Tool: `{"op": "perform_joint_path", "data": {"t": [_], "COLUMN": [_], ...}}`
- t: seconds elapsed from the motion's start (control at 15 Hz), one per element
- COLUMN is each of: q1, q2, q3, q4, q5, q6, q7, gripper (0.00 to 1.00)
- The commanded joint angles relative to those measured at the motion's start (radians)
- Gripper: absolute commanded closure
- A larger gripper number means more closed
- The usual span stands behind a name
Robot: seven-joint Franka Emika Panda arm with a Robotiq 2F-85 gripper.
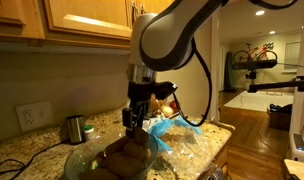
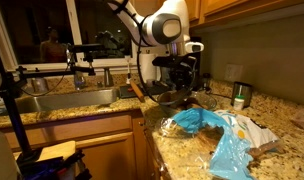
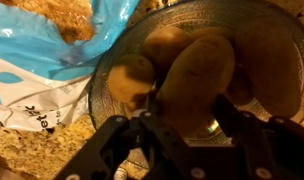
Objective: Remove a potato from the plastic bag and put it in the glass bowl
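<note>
- Gripper [image 3: 188, 112]: in the wrist view its fingers stand wide apart, one on each side of the large potato [image 3: 197, 75]. I cannot tell whether they press on it or stand just clear.
- Large potato: between the gripper's fingers, over the other potatoes in the glass bowl; a smaller potato [image 3: 130, 78] sits just beside it.
- In an exterior view the gripper [image 1: 133, 118] points down over the glass bowl [image 1: 92, 158], close above the heap of potatoes.
- Plastic bag [image 3: 52, 70]: blue and white, lying open on the tabletop [image 1: 22, 155] just beside the bowl; more potatoes show through its mouth.
- In both exterior views the plastic bag [image 1: 182, 130] [image 2: 232, 150] sprawls crumpled next to the glass bowl [image 2: 172, 99].
- Cup [image 2: 239, 95]: upright on the tabletop beyond the bowl, near the wall.
- Wall socket [image 1: 30, 116]: on the backsplash under the wooden cabinets [image 1: 82, 18].
- Sink [image 2: 62, 102]: set in the counter, well apart from the bowl.
</note>
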Motion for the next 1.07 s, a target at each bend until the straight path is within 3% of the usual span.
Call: {"op": "perform_joint_path", "data": {"t": [0.0,0.53,0.87,0.93,1.0], "q1": [0.011,0.013,0.016,0.016,0.016], "q2": [0.034,0.108,0.073,0.076,0.071], "q3": [0.003,0.038,0.061,0.061,0.059], "q4": [0.047,0.113,0.089,0.093,0.089], "q5": [0.026,0.069,0.077,0.071,0.065], "q6": [-0.013,-0.013,-0.011,-0.014,-0.012], "q7": [-0.053,-0.125,-0.141,-0.138,-0.135], "gripper": [0.67,0.67,0.67,0.34,0.15]}}
